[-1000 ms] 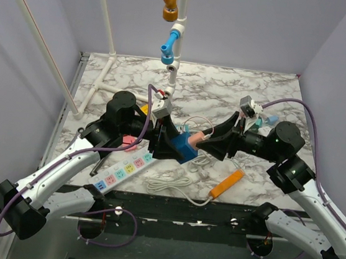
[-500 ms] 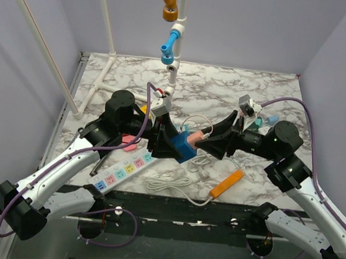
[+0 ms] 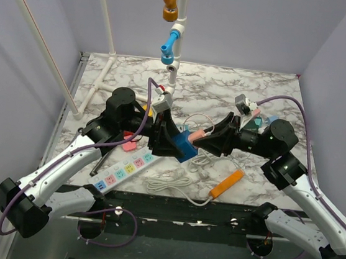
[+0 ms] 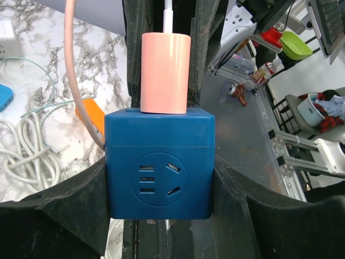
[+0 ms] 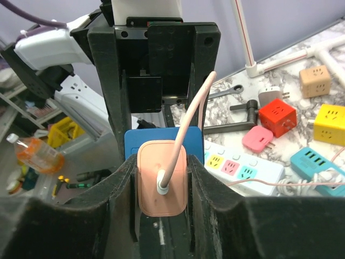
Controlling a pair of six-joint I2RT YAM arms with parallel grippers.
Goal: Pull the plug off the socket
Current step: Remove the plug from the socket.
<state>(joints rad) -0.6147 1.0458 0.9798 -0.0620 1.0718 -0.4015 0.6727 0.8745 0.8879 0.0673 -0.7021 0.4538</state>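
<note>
The left claw (image 4: 159, 178) is clamped on a blue cube-shaped plastic socket (image 4: 159, 172), its black fingers (image 4: 64, 216) pressed to the cube's two sides, holding it raised above the white-and-grey marbled bench (image 3: 228, 86). A pale pink rounded plastic plug (image 5: 161, 186) sits seated in the cube's face that looks away from the left claw. The right claw (image 5: 161, 183) is closed against both sides of that plug, meeting the left claw head-on. A thin pink cable (image 5: 188, 124) rises from the plug's back and arcs back over the plug toward the blue cube. Under the left claw, on the bench, lies a long white power strip with pastel outlets (image 3: 125, 168). Its coiled white cord (image 3: 168, 182) is bundled below the point where the two claws meet. A flat orange bar (image 3: 227, 184) lies below the right claw toward the bench's near edge. Past the left claw in the right wrist view sit a red cube socket (image 5: 276, 117), a yellow cube socket (image 5: 330, 123) and a tan cube socket (image 5: 314, 81). Behind both claws a white pipe stand with orange and blue fittings (image 3: 180, 27) stands upright. Plain lilac walls (image 3: 247, 25) close in the bench on three sides.
</note>
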